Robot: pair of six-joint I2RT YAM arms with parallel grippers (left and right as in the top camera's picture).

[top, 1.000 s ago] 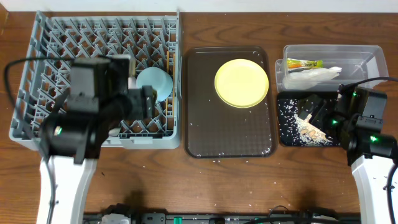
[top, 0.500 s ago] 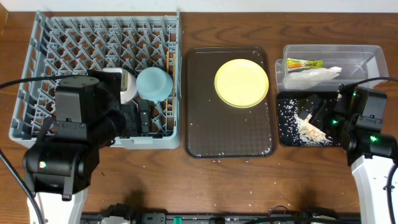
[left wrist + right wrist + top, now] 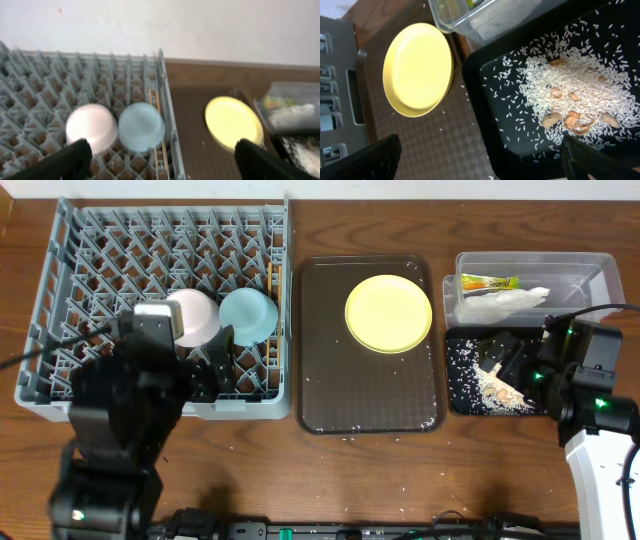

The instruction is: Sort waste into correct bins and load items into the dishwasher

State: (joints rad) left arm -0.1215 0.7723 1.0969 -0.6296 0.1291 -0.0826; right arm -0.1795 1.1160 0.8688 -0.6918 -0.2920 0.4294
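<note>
The white bowl (image 3: 192,317) and the light blue bowl (image 3: 248,314) sit upside down, side by side, in the grey dish rack (image 3: 80,260), toward its right wall. Two chopsticks (image 3: 272,277) lie just right of the blue bowl. My left gripper (image 3: 165,162) hangs above the rack's near edge, just short of both bowls — fingers spread wide, nothing between them.

The yellow plate (image 3: 388,313) rests on the brown serving tray (image 3: 330,390). My right gripper (image 3: 485,162) hovers over the black tray (image 3: 462,402) of rice scraps (image 3: 570,80) — fully spread, empty, the wrist camera looking across to the plate. Beside the black tray, the clear tub (image 3: 590,270) holds the wrapper (image 3: 490,282) and the napkin (image 3: 505,302).
</note>
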